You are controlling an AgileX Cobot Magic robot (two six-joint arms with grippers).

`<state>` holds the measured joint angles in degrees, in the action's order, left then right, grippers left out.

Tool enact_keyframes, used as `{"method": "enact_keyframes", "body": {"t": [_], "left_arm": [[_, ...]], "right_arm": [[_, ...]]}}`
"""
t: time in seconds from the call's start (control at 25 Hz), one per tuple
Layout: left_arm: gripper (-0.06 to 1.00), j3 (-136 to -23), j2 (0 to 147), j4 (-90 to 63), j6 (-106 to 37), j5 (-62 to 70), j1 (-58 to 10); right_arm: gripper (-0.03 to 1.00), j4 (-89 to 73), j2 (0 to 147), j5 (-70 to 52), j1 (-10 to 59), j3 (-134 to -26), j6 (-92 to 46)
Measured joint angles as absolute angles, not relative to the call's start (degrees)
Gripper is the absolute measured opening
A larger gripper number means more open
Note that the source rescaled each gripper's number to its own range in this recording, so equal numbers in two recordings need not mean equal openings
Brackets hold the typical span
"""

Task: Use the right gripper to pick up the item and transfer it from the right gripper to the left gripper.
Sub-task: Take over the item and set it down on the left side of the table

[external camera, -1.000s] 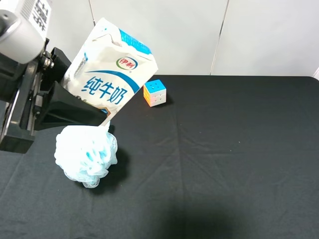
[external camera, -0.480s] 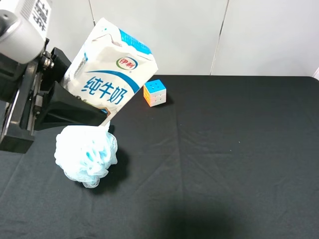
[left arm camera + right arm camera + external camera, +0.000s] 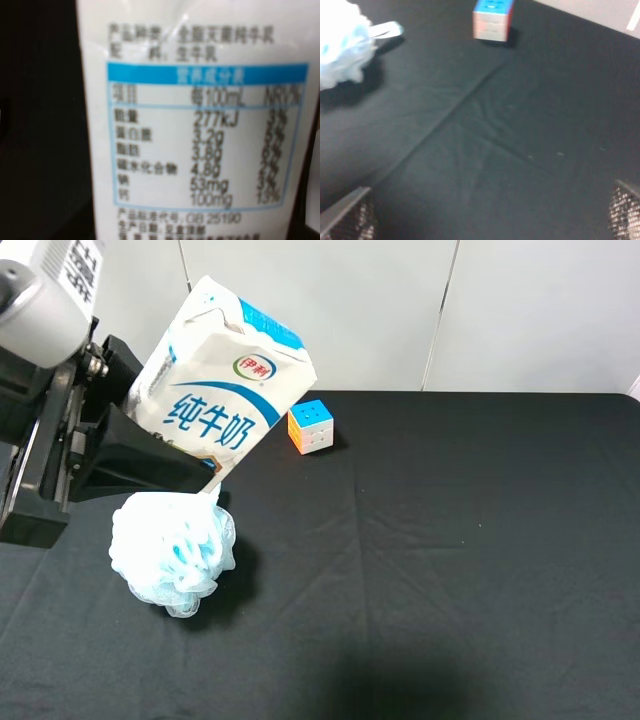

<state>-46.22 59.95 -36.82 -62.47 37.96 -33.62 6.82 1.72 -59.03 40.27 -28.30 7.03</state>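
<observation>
The item, a white drink carton (image 3: pixel 222 380) with blue Chinese writing, hangs tilted in the air at the upper left of the exterior high view. My left gripper (image 3: pixel 160 455) is shut on its lower part, its black claw partly hidden behind it. In the left wrist view the carton's side (image 3: pixel 200 130) with a blue nutrition table fills the picture. My right gripper (image 3: pixel 487 217) is open and empty above the black cloth, with only its mesh-patterned fingertips (image 3: pixel 350 217) showing. It is out of the exterior high view.
A multicoloured puzzle cube (image 3: pixel 311 426) sits at the back of the black table (image 3: pixel 470 540) and also shows in the right wrist view (image 3: pixel 492 19). A pale-blue mesh pouf (image 3: pixel 172 552) lies below the carton and shows in the right wrist view (image 3: pixel 342 47).
</observation>
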Motion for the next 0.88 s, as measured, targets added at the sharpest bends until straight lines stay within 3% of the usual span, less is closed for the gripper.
{"method": "enact_keyframes", "body": {"t": [0.48, 0.64, 0.88], "left_arm": [[0.01, -46.22, 59.95, -35.33, -57.01, 36.21, -33.62], [0.01, -46.22, 59.95, -26.27, -46.14, 32.90, -33.62], [0.01, -46.22, 61.29, -8.67, -25.65, 32.57, -33.62]], "right_arm": [[0.98, 6.82, 0.06, -58.94, 12.97, -28.11, 7.03], [0.98, 6.82, -0.29, -58.94, 8.12, -28.06, 7.03], [0.98, 6.43, -0.29, -58.94, 6.75, -28.06, 7.03]]}}
